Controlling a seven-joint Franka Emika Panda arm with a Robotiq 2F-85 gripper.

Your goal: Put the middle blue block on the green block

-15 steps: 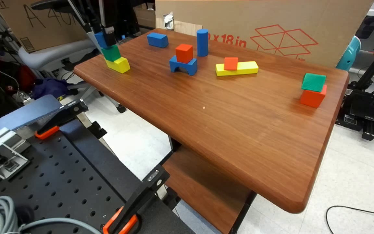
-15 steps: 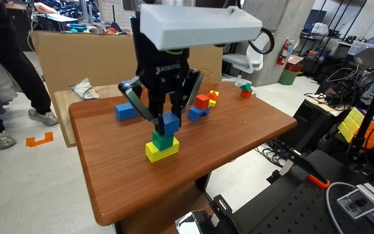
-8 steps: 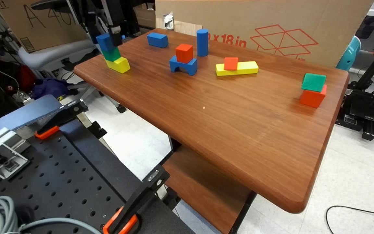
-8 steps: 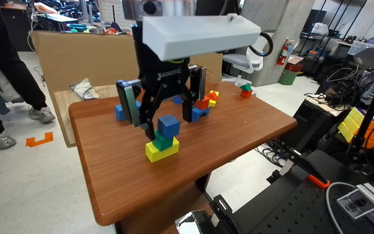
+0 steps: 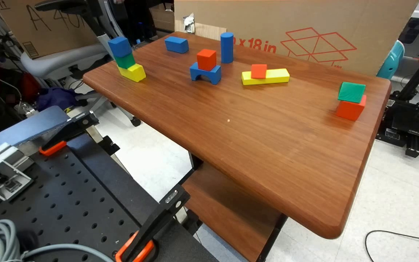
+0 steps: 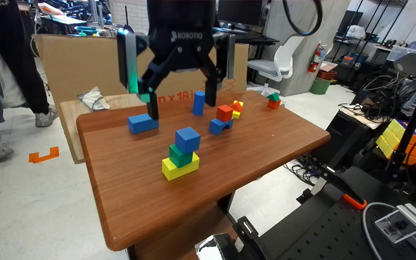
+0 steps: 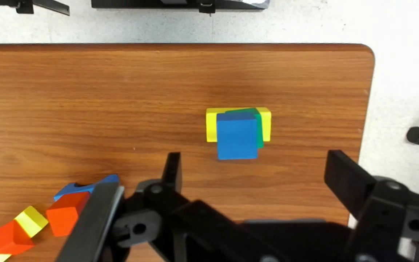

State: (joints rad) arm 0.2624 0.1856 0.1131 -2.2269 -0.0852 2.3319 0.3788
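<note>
The middle blue block (image 6: 187,140) rests on top of the green block (image 6: 180,156), slightly shifted off its edges. Below them a yellow block (image 6: 180,169) lies on the table, so the three make a stack, seen in both exterior views. From above, in the wrist view, the blue block (image 7: 237,138) covers most of the green block (image 7: 260,131). My gripper (image 6: 182,111) hangs above and behind the stack in an exterior view, open, its fingers wide apart and touching nothing. The stack shows between the fingertips in the wrist view.
A lying blue block (image 5: 176,44), a blue cylinder (image 5: 227,48), a blue arch (image 5: 205,74) bearing a red cube (image 5: 206,60), and a yellow bar (image 5: 278,75) with a red piece share the table. A green piece (image 5: 351,92) sits on a red block at the far end.
The gripper's fingers have spread and let go of the blue block, which stays on the green one. Since then the gripper has risen away, leaving one exterior view entirely.
</note>
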